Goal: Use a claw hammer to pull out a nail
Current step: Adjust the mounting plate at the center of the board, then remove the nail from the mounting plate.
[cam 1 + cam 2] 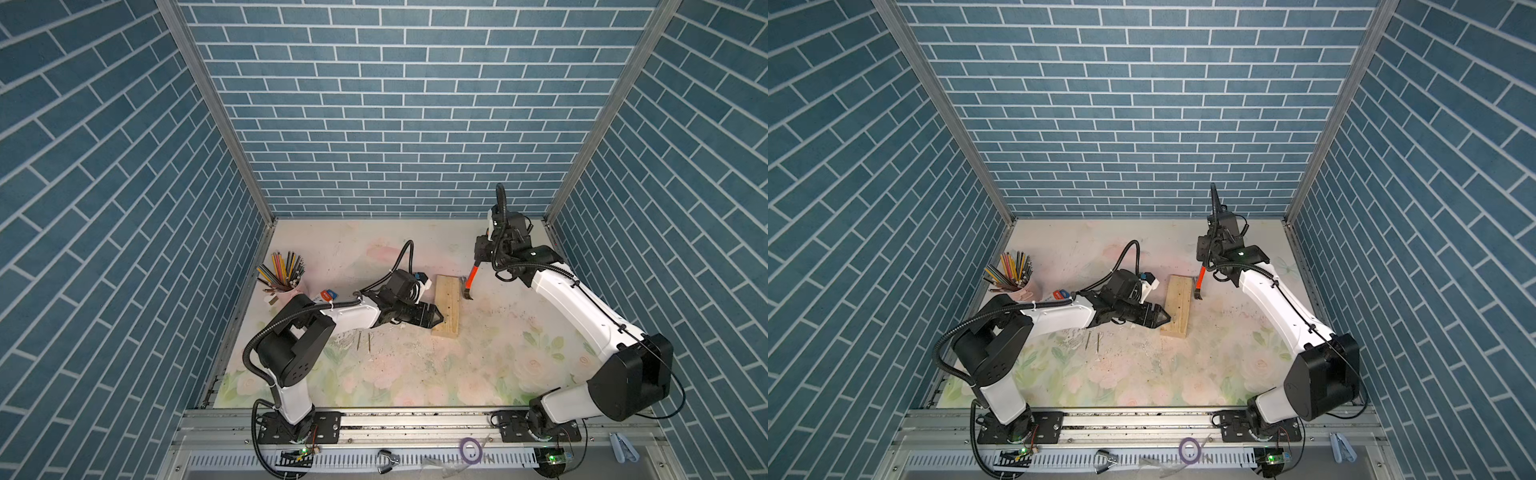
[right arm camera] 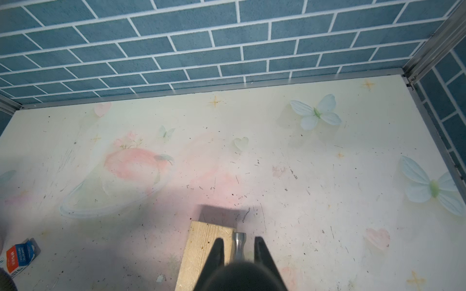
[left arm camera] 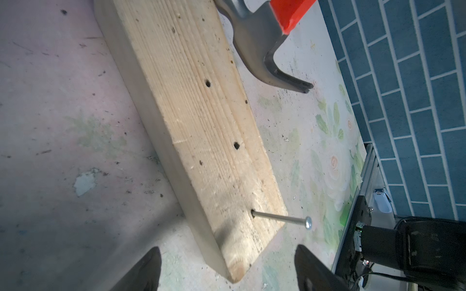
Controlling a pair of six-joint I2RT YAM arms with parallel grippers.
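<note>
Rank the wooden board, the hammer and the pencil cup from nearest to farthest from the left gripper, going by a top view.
Measured from the left gripper in a top view:
1. wooden board: right at the fingertips, at its near end.
2. hammer: across the board, on the side away from the gripper.
3. pencil cup: far off, back by the left wall.

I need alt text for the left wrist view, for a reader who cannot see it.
A nail sticks far out of a holed wooden board, near the open left end effector. A claw hammer with an orange handle is beside the board, its claw apart from the nail.
</note>
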